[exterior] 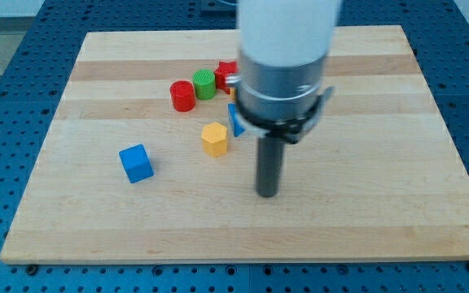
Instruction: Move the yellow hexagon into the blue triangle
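Wooden board carries blue cube, yellow hexagon, blue triangle, red cylinder, green cylinder, possibly red star.

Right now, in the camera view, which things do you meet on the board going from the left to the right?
Blue cube → red cylinder → green cylinder → yellow hexagon → blue triangle, partly hidden by the arm → my tip. I leave out the red block behind the arm.

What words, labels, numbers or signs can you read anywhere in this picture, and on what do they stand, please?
None: no text, number or sign can be read.
The wooden board, yellow hexagon, blue triangle, blue cube, red cylinder and green cylinder are plain.
The arm's white and grey housing above my tip bears no marking.
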{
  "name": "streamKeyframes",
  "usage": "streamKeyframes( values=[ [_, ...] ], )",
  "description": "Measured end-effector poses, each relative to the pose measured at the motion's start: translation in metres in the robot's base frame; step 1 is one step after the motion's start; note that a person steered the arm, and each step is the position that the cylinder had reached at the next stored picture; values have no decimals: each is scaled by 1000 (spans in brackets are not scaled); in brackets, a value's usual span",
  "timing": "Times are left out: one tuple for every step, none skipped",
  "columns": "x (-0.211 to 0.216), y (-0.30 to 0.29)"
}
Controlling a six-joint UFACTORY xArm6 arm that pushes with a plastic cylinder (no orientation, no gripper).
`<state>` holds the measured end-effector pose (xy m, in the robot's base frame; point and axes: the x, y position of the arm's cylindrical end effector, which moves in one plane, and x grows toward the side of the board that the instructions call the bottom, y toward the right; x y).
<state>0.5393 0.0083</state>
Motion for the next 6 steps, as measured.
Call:
streamKeyframes(
  values=[
    [-5,-54],
    [-23,-87],
    [-37,-92],
    [-44,-92],
    [-56,-92],
    [-66,-92]
  ],
)
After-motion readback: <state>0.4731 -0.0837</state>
